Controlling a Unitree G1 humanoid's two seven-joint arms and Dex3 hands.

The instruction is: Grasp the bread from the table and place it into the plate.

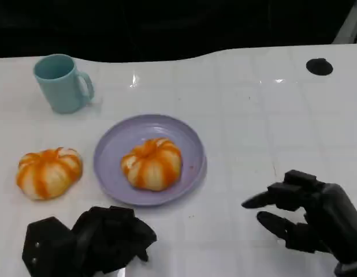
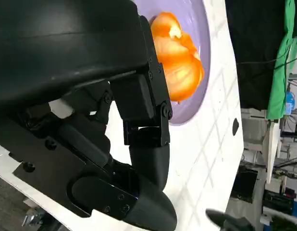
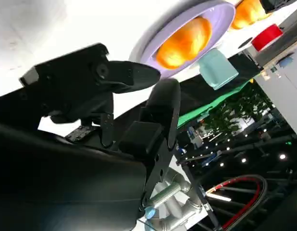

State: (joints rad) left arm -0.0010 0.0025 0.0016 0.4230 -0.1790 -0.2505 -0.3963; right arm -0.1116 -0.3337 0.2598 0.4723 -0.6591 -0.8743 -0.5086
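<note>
From the head view, a lilac plate (image 1: 148, 159) sits at the centre of the white tabletop (image 1: 271, 115) with one orange-striped bread (image 1: 152, 164) already resting in it, while a second bread (image 1: 48, 172) lies on the bare tabletop at the left of the frame, just beside the plate's rim but apart from it. A teal mug (image 1: 63, 83) stands at upper left, well away from both. The left hand (image 1: 89, 239) shows at lower left with its fingers curled in and nothing inside them; the loose bread lies up and to the left of it, nearer to this hand than to the other. The right hand (image 1: 308, 216) sits at lower right, fingers apart and pointing toward the centre of the frame, holding nothing, with the plate between it and the loose bread. That bread is a round, pumpkin-like dome with no clear long axis, so it looks graspable from any side; I judge the left hand the natural one to reach for it, then carry it rightward to the plate. In the left wrist view, the left hand's black fingers (image 2: 143, 120) fold inward and grip nothing, and beyond them at the top of the frame the plated bread (image 2: 179, 62) lies on the plate (image 2: 204, 57). In the right wrist view, the right hand's fingers (image 3: 139, 74) spread with nothing between them; the plate (image 3: 220, 14) with its bread (image 3: 184, 41) shows at upper centre, the mug (image 3: 216, 68) beside it, and the second bread (image 3: 249, 12) at the upper right corner.
</note>
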